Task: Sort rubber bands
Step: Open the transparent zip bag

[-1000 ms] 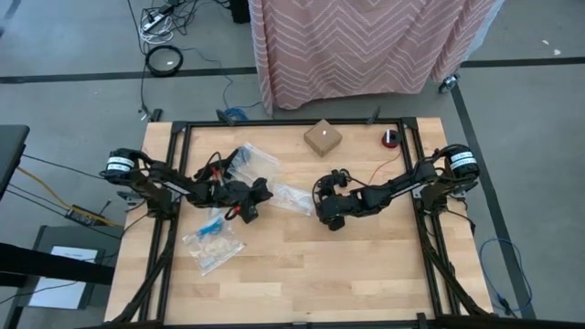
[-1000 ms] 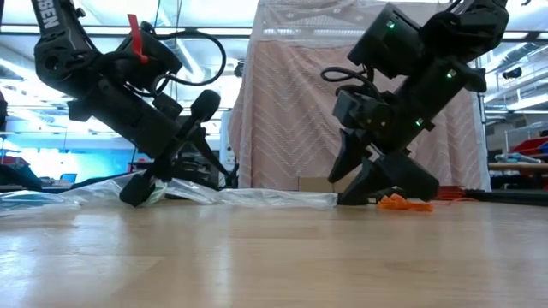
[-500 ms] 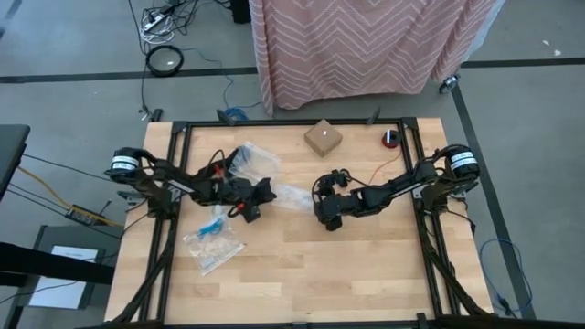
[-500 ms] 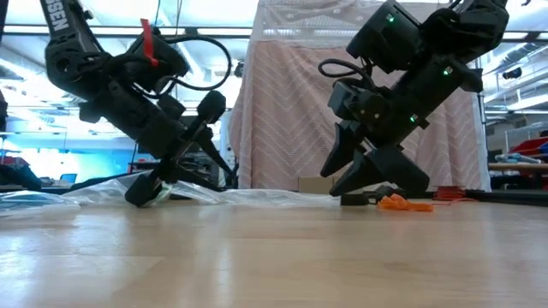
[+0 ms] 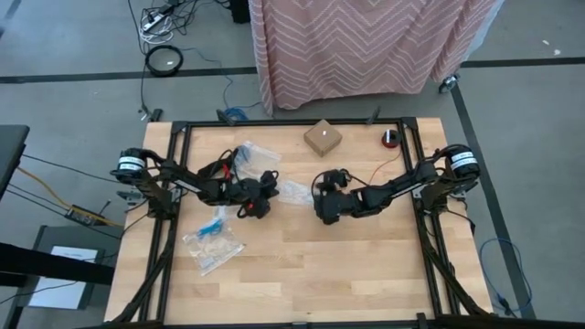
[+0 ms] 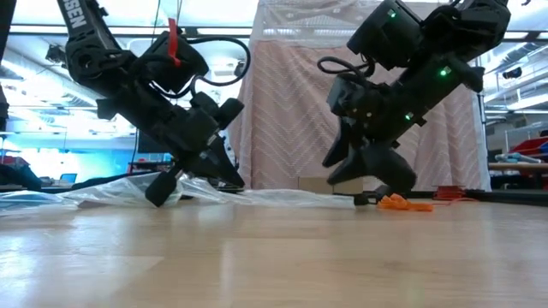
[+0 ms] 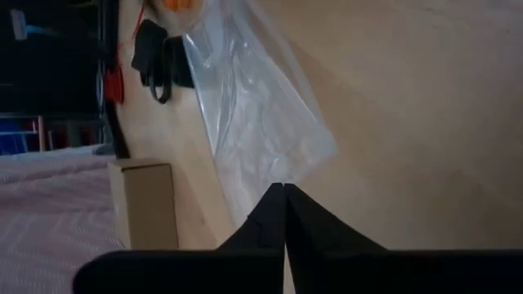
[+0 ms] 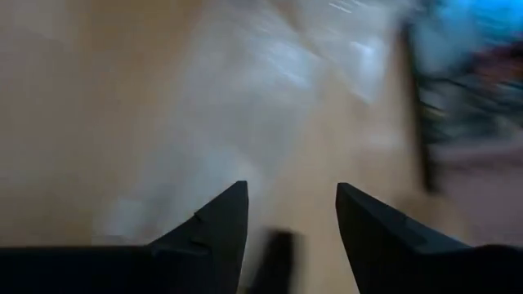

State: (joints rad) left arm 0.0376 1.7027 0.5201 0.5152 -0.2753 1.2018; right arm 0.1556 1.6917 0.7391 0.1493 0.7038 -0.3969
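Left pincer [image 7: 283, 214] is pressed together, tips meeting right at the edge of a clear bag [image 7: 257, 114] on the counter [image 5: 311, 265]; whether it has pinched the plastic, I cannot tell. Right pincer [image 8: 290, 220] is spread, low over the counter's middle. Orange rubber bands [image 6: 401, 203] lie in a heap just beside the right pincer.

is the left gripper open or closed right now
Shut. In the left wrist view the left gripper has its two dark fingertips pressed together with no gap, just short of the clear plastic bag.
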